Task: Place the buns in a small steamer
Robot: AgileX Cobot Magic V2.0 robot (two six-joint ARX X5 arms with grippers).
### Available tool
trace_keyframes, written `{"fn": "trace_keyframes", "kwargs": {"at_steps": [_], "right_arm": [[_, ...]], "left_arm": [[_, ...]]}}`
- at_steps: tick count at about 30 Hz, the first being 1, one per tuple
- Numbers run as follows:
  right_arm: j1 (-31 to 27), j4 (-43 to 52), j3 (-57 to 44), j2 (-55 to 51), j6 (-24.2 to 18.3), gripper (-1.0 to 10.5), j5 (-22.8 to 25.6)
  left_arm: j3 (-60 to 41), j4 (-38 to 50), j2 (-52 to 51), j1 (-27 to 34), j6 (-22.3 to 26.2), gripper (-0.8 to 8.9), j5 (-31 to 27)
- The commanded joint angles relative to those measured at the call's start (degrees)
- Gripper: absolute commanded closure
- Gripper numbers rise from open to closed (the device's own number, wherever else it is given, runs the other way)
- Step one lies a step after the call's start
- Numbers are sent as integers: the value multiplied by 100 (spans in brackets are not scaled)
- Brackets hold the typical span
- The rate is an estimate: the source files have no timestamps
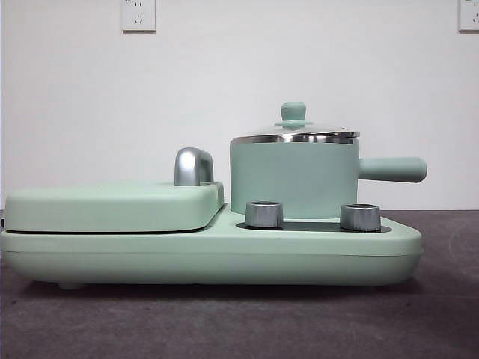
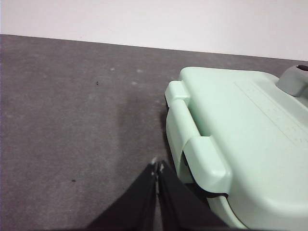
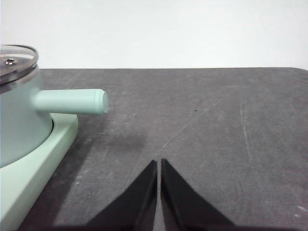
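Observation:
The small steamer [image 1: 293, 178], a mint-green pot with its steel-rimmed lid [image 1: 295, 134] on and a green knob on top, stands on the right half of a mint-green cooker base [image 1: 209, 258]. Its straight handle [image 1: 393, 169] points right. The steamer also shows in the right wrist view [image 3: 19, 120]. No buns are in view. My left gripper [image 2: 157, 166] is shut and empty over the grey table beside the grill plate. My right gripper [image 3: 159, 162] is shut and empty over the table, off the end of the steamer's handle [image 3: 72, 101]. Neither arm shows in the front view.
The flat hinged grill plate [image 1: 112, 206] with a chrome handle [image 1: 193, 166] fills the base's left half; it also shows in the left wrist view [image 2: 240, 139]. Two steel knobs [image 1: 264, 214] sit in front of the steamer. The grey table [image 3: 216, 125] runs to a white wall.

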Motion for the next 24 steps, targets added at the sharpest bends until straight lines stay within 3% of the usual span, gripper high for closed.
{"fn": "trace_keyframes", "kwargs": {"at_steps": [1, 8, 16, 24], "right_arm": [[9, 66, -17, 0, -46, 935, -7], [9, 66, -17, 0, -46, 935, -7], [13, 68, -17, 0, -44, 935, -11], [13, 68, -17, 0, -46, 935, -9]], "left_arm": [[-92, -28, -9, -11, -9, 804, -9], [-94, -26, -9, -11, -11, 804, -9], [-94, -50, -13, 791, 42, 804, 9], [-94, -50, -13, 848, 42, 804, 9]]}}
